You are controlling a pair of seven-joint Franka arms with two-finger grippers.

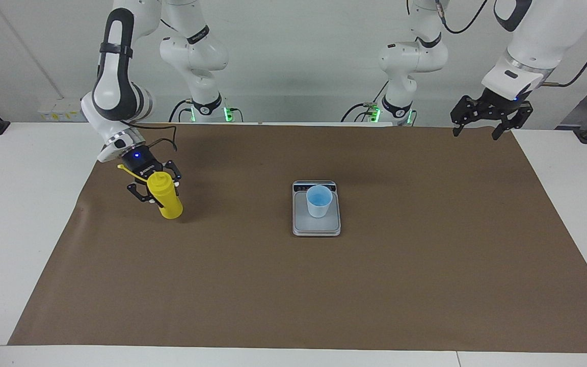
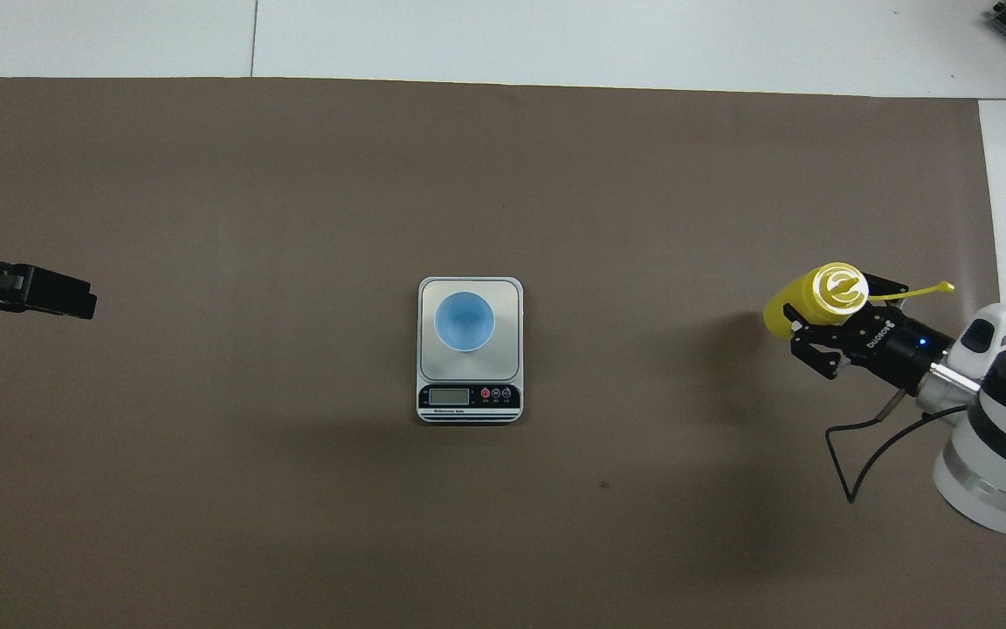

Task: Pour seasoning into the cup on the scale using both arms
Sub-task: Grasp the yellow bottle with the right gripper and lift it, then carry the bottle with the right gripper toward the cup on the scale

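1. Seasoning bottle (image 1: 166, 198) (yellow, cap strap dangling) is gripped near its top by the right gripper (image 1: 153, 186), jaws clamped on it, over the brown mat (image 1: 375, 285) toward the right arm's end.
2. Cup (image 1: 319, 201) stands on the scale (image 1: 316, 227) mid-table, well apart from the bottle.
3. Left gripper (image 1: 486, 120) waits with jaws wide, holding nothing.
4. Step in hand, I judge: carrying the bottle. Next: bring it over the cup, then tip the nozzle down.
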